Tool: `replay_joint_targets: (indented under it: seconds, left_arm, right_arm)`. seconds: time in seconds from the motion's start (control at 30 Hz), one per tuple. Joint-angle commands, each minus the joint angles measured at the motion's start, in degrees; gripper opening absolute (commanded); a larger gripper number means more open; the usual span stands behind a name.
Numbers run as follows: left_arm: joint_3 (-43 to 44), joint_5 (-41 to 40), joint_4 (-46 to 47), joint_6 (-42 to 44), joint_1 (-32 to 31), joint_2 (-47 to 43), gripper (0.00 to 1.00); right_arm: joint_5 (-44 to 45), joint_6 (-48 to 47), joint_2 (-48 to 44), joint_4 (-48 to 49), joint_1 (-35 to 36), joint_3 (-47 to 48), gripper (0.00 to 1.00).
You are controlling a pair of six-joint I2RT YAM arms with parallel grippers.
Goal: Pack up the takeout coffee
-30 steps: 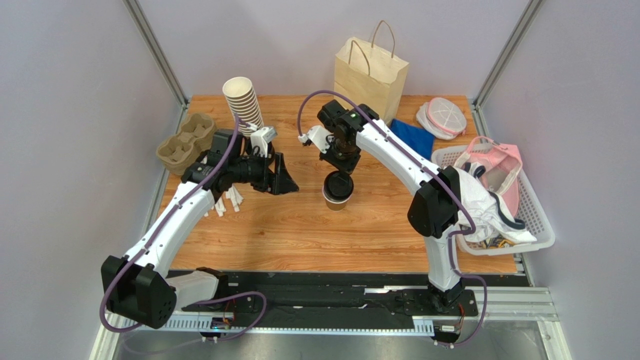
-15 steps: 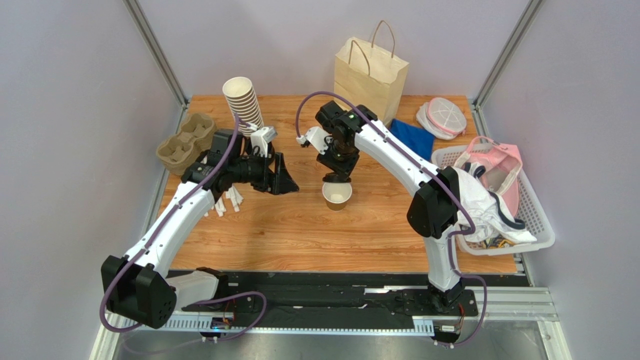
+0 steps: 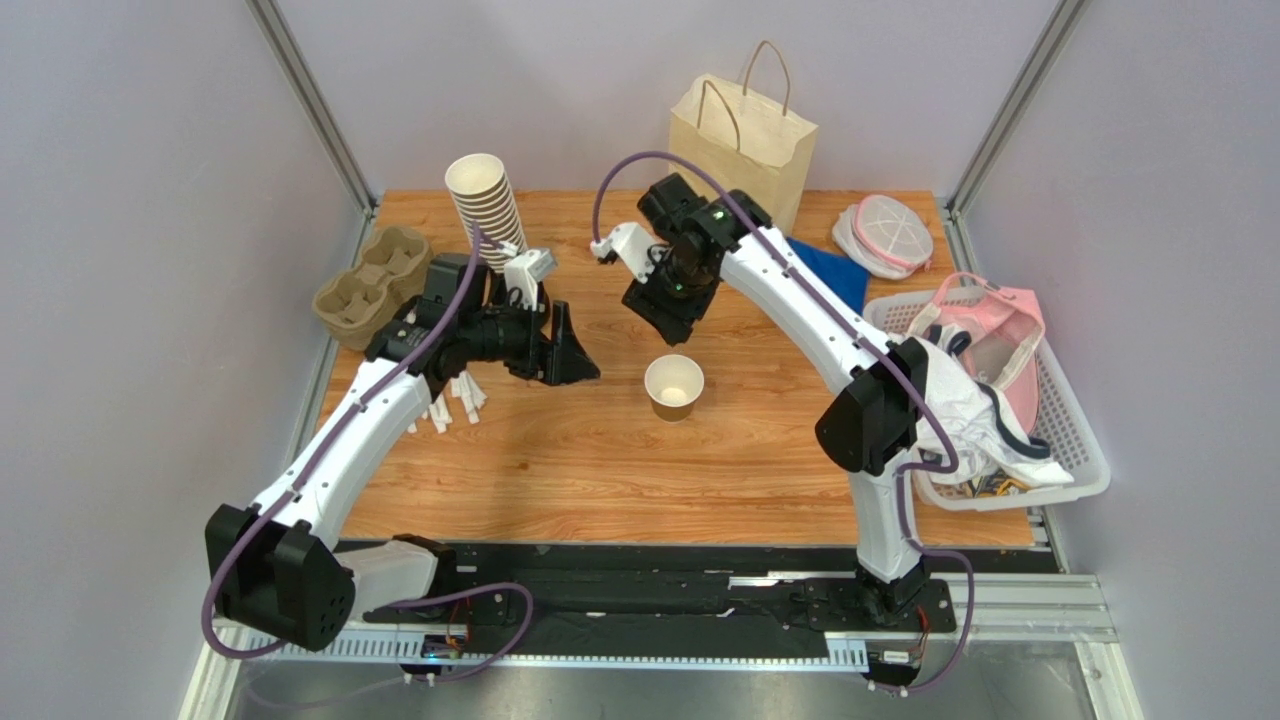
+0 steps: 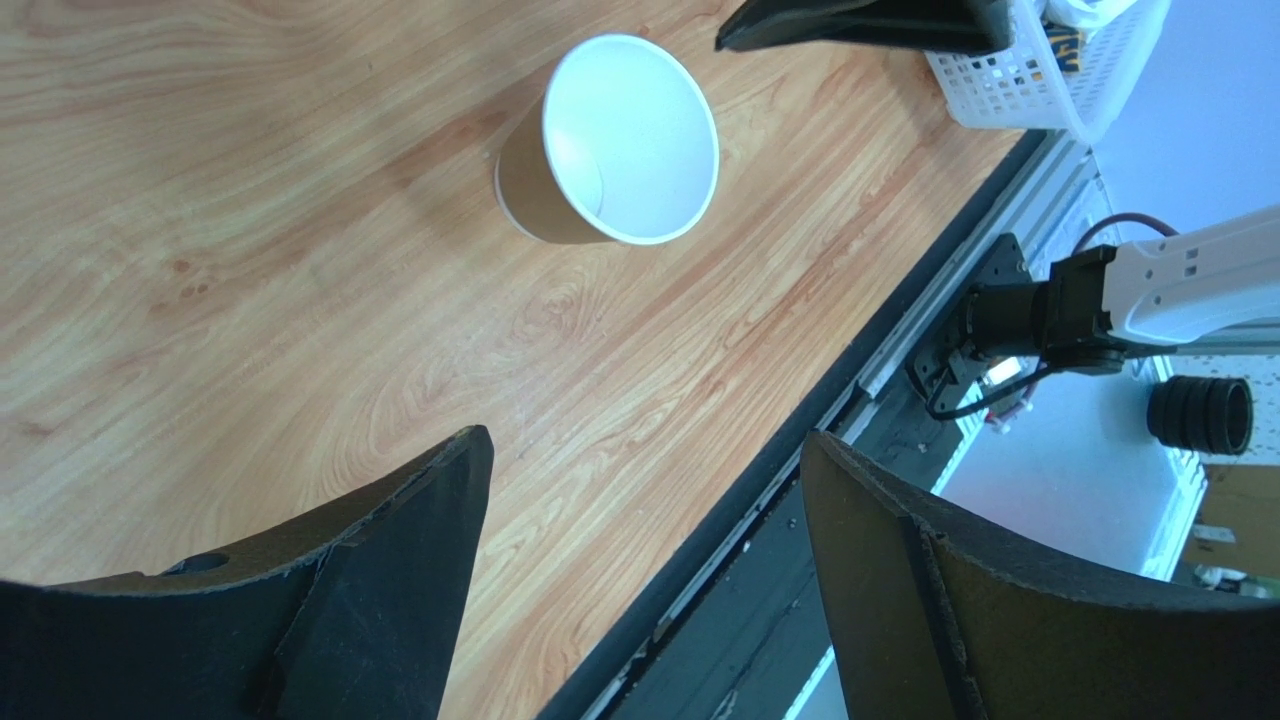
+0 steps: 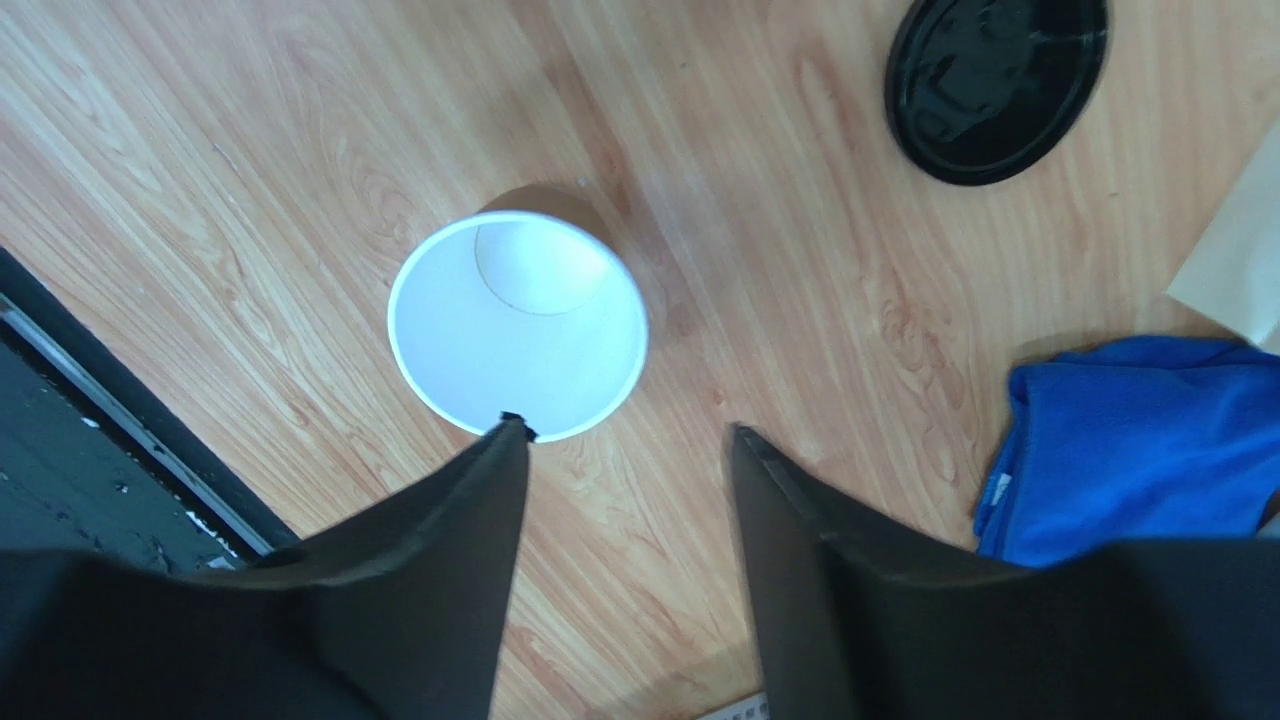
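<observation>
**Top view.** Your takeout coffee cup (image 3: 673, 387) stands upright near the middle of the table (image 3: 601, 465). It is plain brown kraft outside and white inside, and its mouth is uncovered.

**Right-wrist view.** The black lid (image 5: 995, 83) lies flat on the table, apart from the cup and farther from the table's near edge. A blue cloth (image 5: 1127, 435) lies near it.

**Grippers.** Your right gripper (image 3: 661, 312) hangs above the table just behind the cup, with its jaws spread and nothing between them. Your left gripper (image 3: 576, 353) sits to the cup's left, near it but not touching, with its jaws likewise spread and empty.

**Surroundings.**
- A kraft paper bag (image 3: 744, 135) with twisted handles stands upright at the back edge, its face plain.
- A leaning stack of lidless cups (image 3: 484, 203) stands at the back left.
- A pulp cup carrier (image 3: 368, 281) lies at the far left.
- A white basket (image 3: 1085, 450) of mixed items sits at the right edge.
</observation>
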Motion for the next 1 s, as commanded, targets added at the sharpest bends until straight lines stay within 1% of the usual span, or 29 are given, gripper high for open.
replay_joint_targets:
  seconds: [0.0,0.03,0.1,0.13,0.17,0.23,0.27,0.33,0.37,0.43,0.57,0.73,0.97]
  left_arm:
    - [5.02,0.24,1.95,3.29,0.16,2.33,0.84]
    - [5.29,0.24,2.3,3.21,0.07,2.68,0.84]
    - [5.82,0.24,3.09,2.6,0.07,3.3,0.84]
    - [5.82,0.06,3.96,2.42,0.16,3.3,0.84]
    - [5.82,-0.02,4.49,2.24,0.16,3.04,0.84]
    - [5.47,-0.2,5.81,2.5,0.16,1.99,0.84]
    - [5.38,-0.11,6.25,2.76,0.16,1.54,0.85]
    - [5.12,0.06,6.78,4.16,0.16,0.75,0.86]
    - [5.21,0.58,6.78,4.7,0.16,0.66,0.86]
    - [5.21,1.2,6.96,5.58,0.16,0.4,0.87]
    - [4.86,3.13,8.01,6.46,0.16,0.22,0.89]
    - [3.89,4.02,9.86,7.25,0.16,-0.13,0.91]
    - [3.98,5.07,10.3,7.69,0.16,0.31,0.92]
  right_arm:
    - [-5.53,0.7,-0.61,-16.27,-5.93,8.85,0.63]
    - [-5.44,0.96,0.19,-15.31,-7.85,9.82,0.64]
    - [-5.79,2.28,2.56,-11.44,-9.45,11.93,0.65]
    - [-5.88,3.07,3.0,-9.52,-10.59,11.5,0.66]
    - [-6.06,3.77,3.18,-4.54,-10.94,10.54,0.66]
    - [-7.54,4.39,1.79,1.2,-11.56,4.58,0.66]
    - [-7.81,3.61,1.08,7.84,-11.48,1.95,0.67]
    - [-7.99,-0.16,-0.5,14.38,-11.39,-5.6,0.68]
    - [-7.91,-2.18,-0.33,18.59,-11.39,-7.21,0.68]
    - [-6.77,-6.23,2.02,21.69,-11.3,-7.66,0.68]
    - [-6.5,-10.36,6.95,22.84,-11.3,-4.68,0.66]
    - [-6.85,-15.98,9.07,28.28,-10.86,-6.52,0.64]
    - [-6.76,-19.68,13.38,31.46,-10.24,-5.11,0.61]
